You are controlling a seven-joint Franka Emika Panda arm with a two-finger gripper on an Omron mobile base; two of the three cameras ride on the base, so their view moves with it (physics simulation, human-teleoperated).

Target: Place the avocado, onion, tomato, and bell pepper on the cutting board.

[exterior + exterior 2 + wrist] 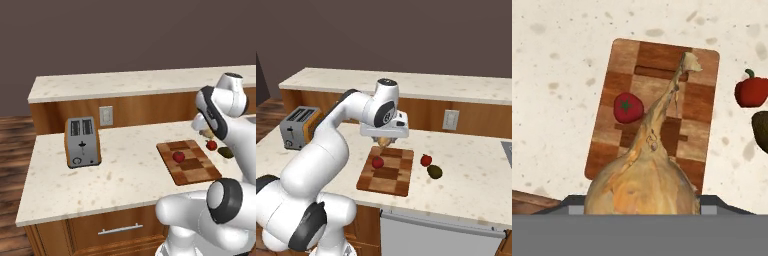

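My gripper (384,135) hangs over the near end of the checkered cutting board (387,175), shut on the tan onion (644,175) (385,142), whose dry stalk points away along the board (702,95). A red tomato (628,107) (377,162) (178,156) lies on the board (192,167). Off the board, on the counter to its right, sit the red bell pepper (752,91) (426,160) (211,145) and, close beside it, the dark green avocado (761,129) (434,172) (225,152). The onion hides the fingertips in the hand view.
A silver toaster (82,142) (298,126) stands on the counter well left of the board. A wall outlet (105,115) (450,120) sits under the raised back ledge (125,82). The counter's front edge (431,212) runs just past the board's near end.
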